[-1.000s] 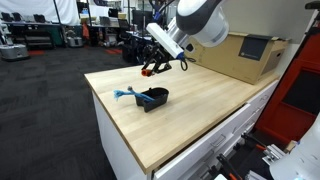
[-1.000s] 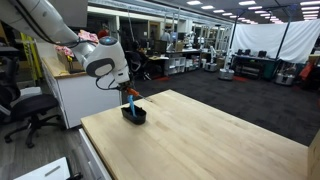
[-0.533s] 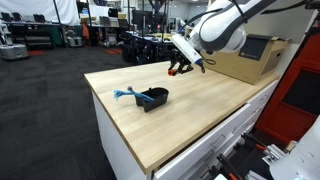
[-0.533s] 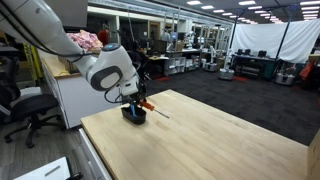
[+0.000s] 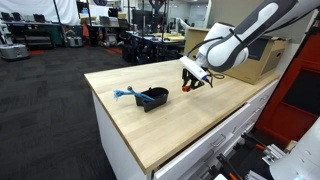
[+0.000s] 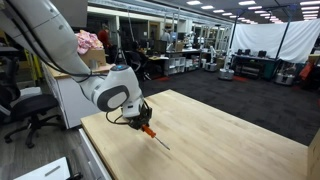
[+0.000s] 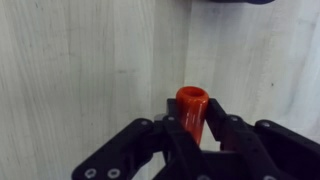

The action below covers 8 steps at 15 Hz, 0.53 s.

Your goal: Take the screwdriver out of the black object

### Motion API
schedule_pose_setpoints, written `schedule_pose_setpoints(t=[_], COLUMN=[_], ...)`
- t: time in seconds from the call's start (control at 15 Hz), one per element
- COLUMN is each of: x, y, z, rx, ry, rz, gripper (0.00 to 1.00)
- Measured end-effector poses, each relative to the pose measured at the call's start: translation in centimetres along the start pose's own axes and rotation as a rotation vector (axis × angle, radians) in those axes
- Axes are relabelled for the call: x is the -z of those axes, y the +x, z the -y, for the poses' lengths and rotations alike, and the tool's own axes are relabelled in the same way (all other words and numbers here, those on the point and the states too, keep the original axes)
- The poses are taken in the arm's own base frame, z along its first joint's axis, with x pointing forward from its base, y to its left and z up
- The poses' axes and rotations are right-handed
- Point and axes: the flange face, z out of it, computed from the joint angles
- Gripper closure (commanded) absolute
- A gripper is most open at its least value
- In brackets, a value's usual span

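Wooden counter point(image 5: 170, 135) first: the black object point(image 5: 152, 98) sits near its middle. Beyond, toward the edge by the cardboard box point(image 5: 250, 55) and well apart, the gripper point(image 5: 191, 84) pinches the screwdriver point(image 6: 148, 130), tip slanting down at the wood. The wrist view shows its orange handle end-on between the jaws.
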Motion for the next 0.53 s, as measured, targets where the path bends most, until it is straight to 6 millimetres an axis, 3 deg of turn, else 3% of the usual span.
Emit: schedule_pose_setpoints(t=[0.13,0.2,0.33,0.53], x=[-1.4,-2.0,-2.7,-3.2], y=[0.0,0.1,0.2,-0.7], z=[-0.8,-1.1,-1.5,-1.6], rx=[-0.009,-0.014,-0.031,-0.052], ry=[-0.035,-0.048,-0.063,-0.075], rz=[-0.028,-0.046,-0.070,-0.051], gripper=[0.92,0.42,0.36,0.14])
